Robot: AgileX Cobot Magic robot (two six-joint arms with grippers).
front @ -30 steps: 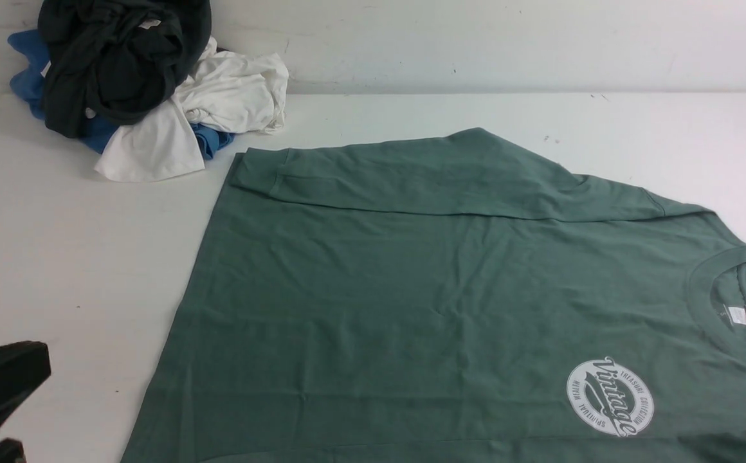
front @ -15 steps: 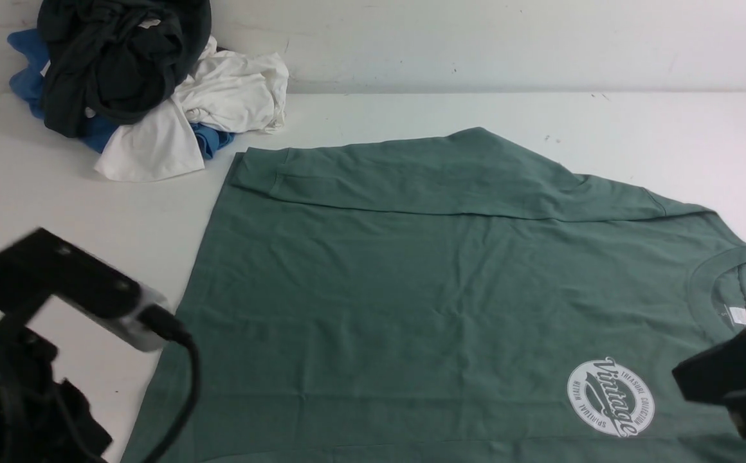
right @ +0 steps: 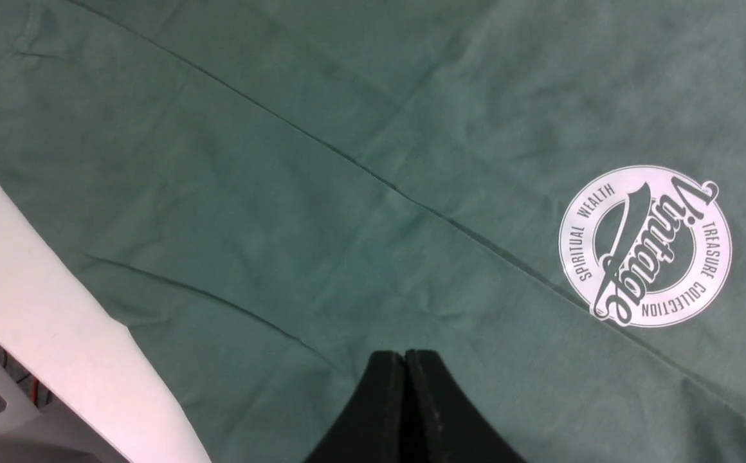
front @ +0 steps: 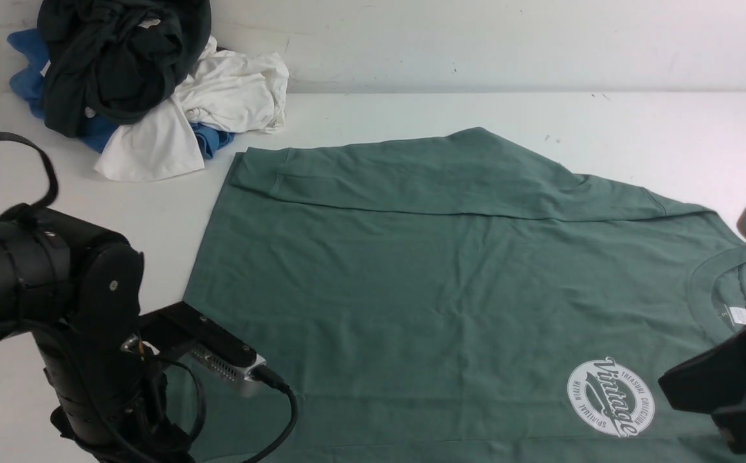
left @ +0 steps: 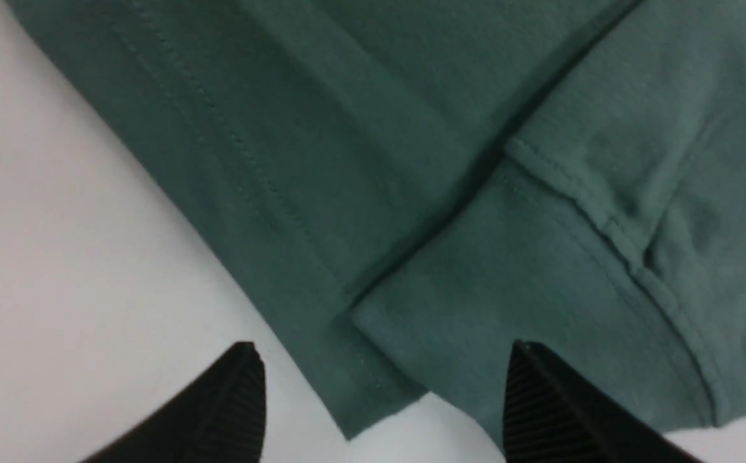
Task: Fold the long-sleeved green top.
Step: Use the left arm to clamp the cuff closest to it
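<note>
Left wrist view alone: left pincer point(left: 382, 350) spread over green top point(left: 411, 161).

- Robot lab test bench.
- Bare white table point(front: 411, 109); plain white wall point(front: 508, 38) directly behind it.
- Heap of black, white and blue garments point(front: 141, 90) at the table's far left corner; green long-sleeved top point(front: 411, 270) flat at its middle.
- Cabled black robot arm point(front: 58, 289) over its near left edge.

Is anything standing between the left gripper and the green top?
Nothing visible does. The left gripper, with open jaws, hangs over the hem corner of the green long-sleeved top; the clothes pile lies well aside.
</note>
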